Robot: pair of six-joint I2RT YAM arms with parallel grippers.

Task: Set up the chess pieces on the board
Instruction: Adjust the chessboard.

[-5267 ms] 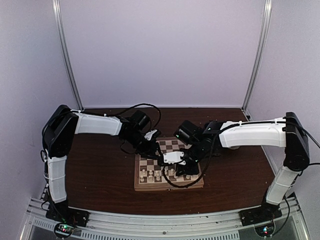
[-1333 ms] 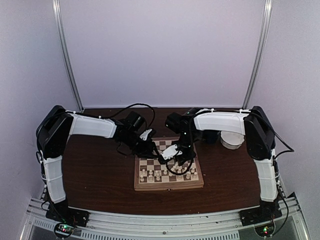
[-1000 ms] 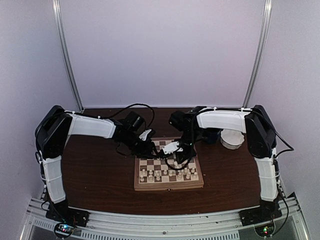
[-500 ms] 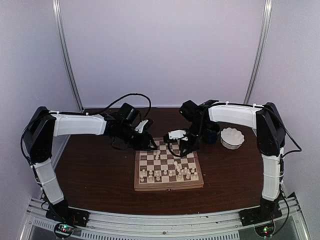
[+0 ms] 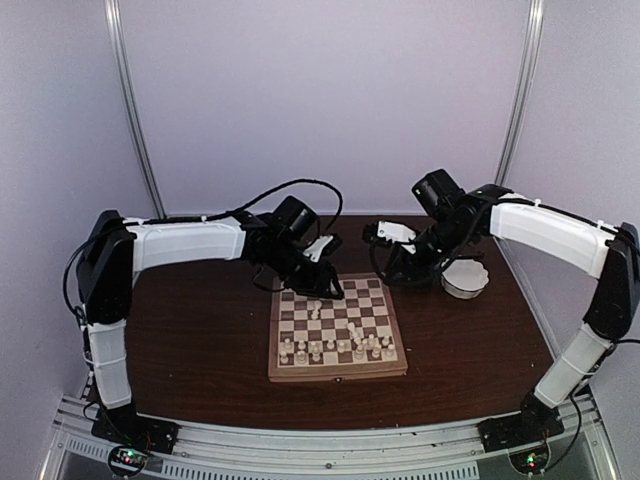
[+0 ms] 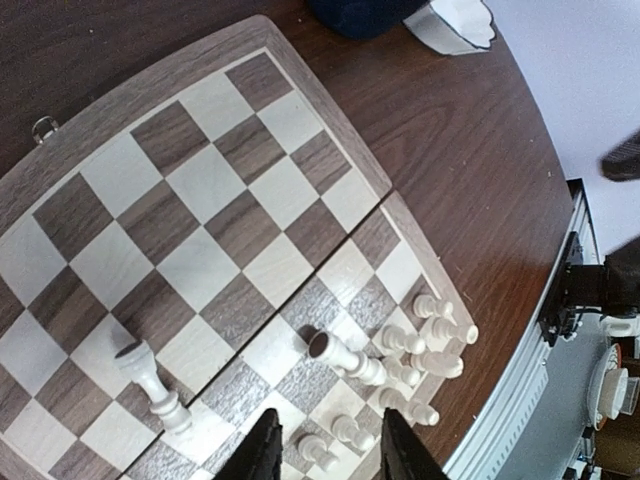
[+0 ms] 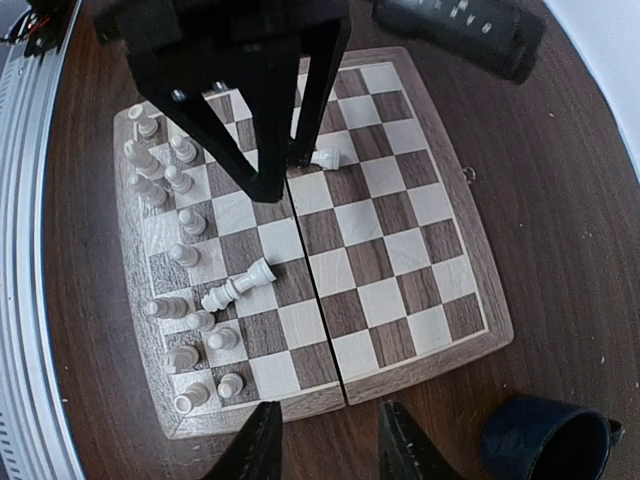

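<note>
Two pincers are mine, and both stand with jaws apart and nothing between them. My left pincer (image 6: 332,452) hangs over the far left part of the board (image 6: 200,200). Through its gap I see cream figures on the checks below. One lone piece (image 6: 152,385) stands just beside its fingers, though I cannot tell whether it is upright or leaning. A tipped piece (image 6: 345,357) lies on its side nearer the middle of the board. Most of the chess pieces (image 6: 432,330) crowd the rows along the board's near edge, closest to my bases.

My right pincer (image 7: 328,440) is raised off the board, past its far right edge, and looks back across the whole chequered square. A dark blue cup (image 7: 545,440) sits close by it on the brown table (image 5: 200,340). Farther right, a white scalloped bowl (image 5: 465,280) rests well apart from the board.
</note>
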